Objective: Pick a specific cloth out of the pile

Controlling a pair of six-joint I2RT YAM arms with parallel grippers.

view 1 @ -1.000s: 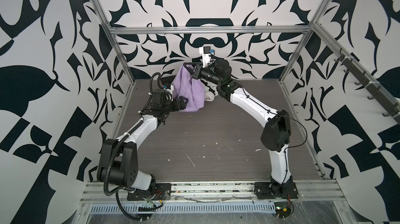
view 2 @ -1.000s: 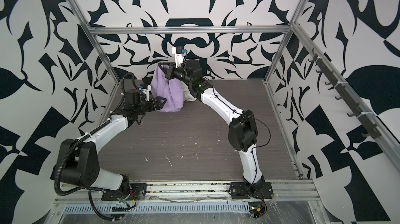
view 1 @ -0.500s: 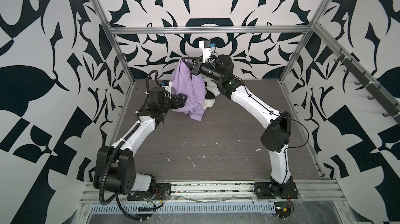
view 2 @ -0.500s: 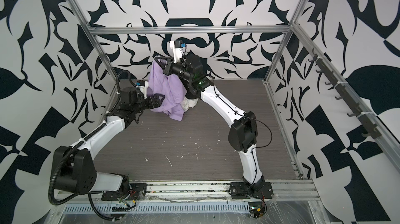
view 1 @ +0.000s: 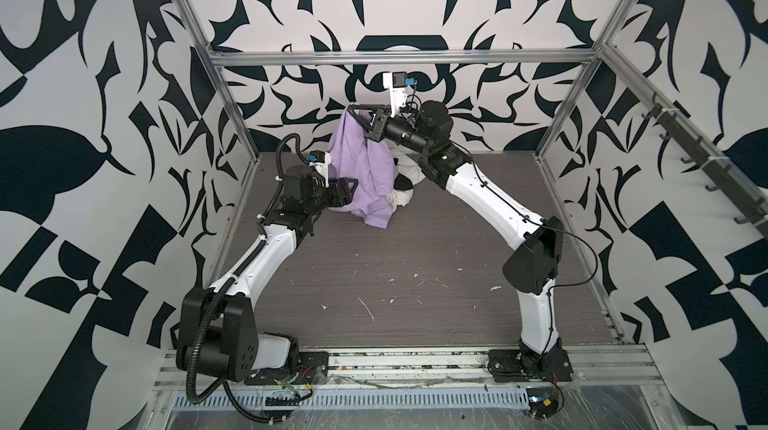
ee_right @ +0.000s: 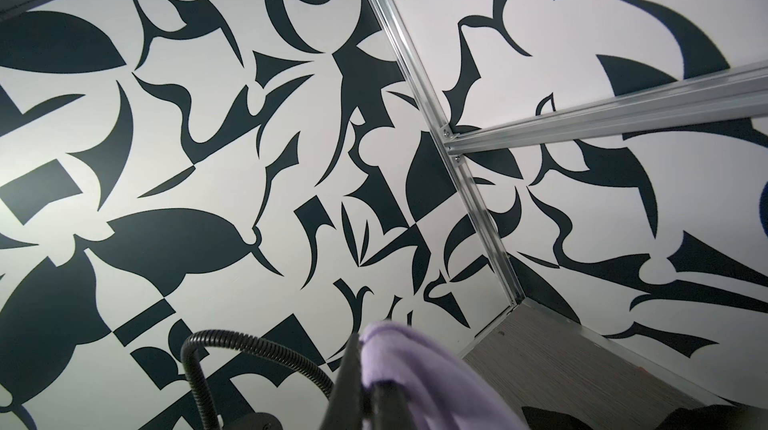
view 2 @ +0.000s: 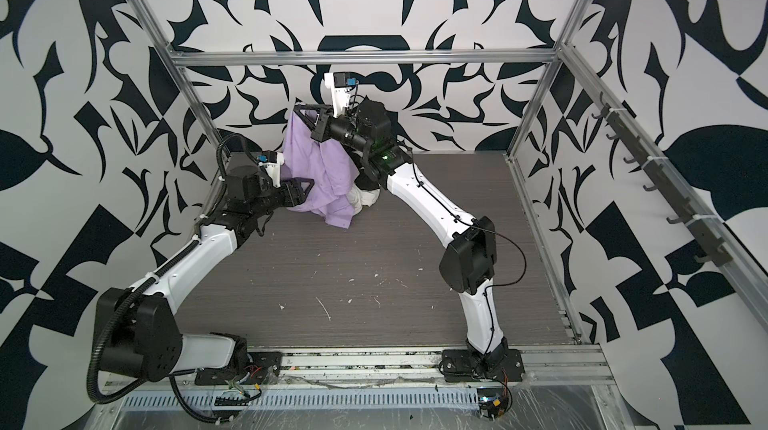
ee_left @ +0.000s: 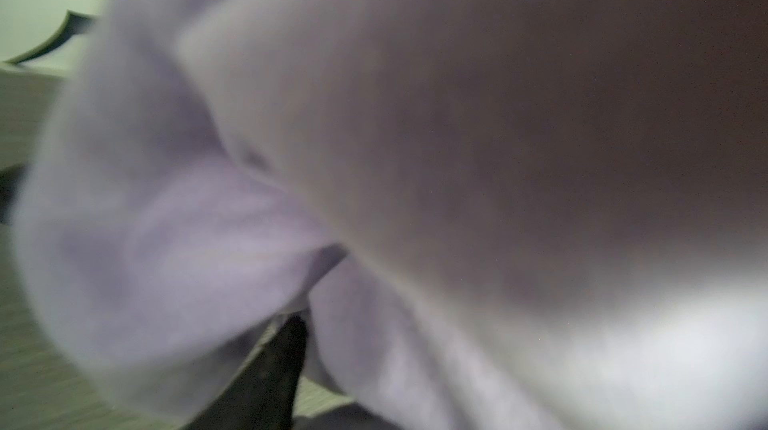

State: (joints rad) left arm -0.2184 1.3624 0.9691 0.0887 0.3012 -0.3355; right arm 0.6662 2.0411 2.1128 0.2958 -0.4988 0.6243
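The lavender cloth (view 1: pixel 365 157) (view 2: pixel 320 161) hangs in the air near the back wall, its lower end trailing on the table. My right gripper (view 1: pixel 355 109) (view 2: pixel 301 109) is shut on its top edge; the right wrist view shows the fabric (ee_right: pixel 415 374) bunched between the dark fingers (ee_right: pixel 351 365). My left gripper (view 1: pixel 351 193) (view 2: pixel 307 188) is at the cloth's lower left side, touching it. The blurred left wrist view is filled with lavender fabric (ee_left: pixel 166 240), with one dark finger (ee_left: pixel 278 365) showing. The rest of the pile, a white cloth (view 1: pixel 401 197) and a black cloth (view 1: pixel 401 182), lies behind it.
The grey wood-grain table (view 1: pixel 415 261) carries small white scraps toward the front. Aluminium frame posts (view 1: pixel 232 116) stand at the back corners, close to the left arm. A rail of hooks (view 1: pixel 706 157) runs along the right wall.
My right gripper has risen and shifted left toward the back wall, so the lavender cloth hangs longer. My left gripper stays at its lower left edge, and its jaws look narrower.
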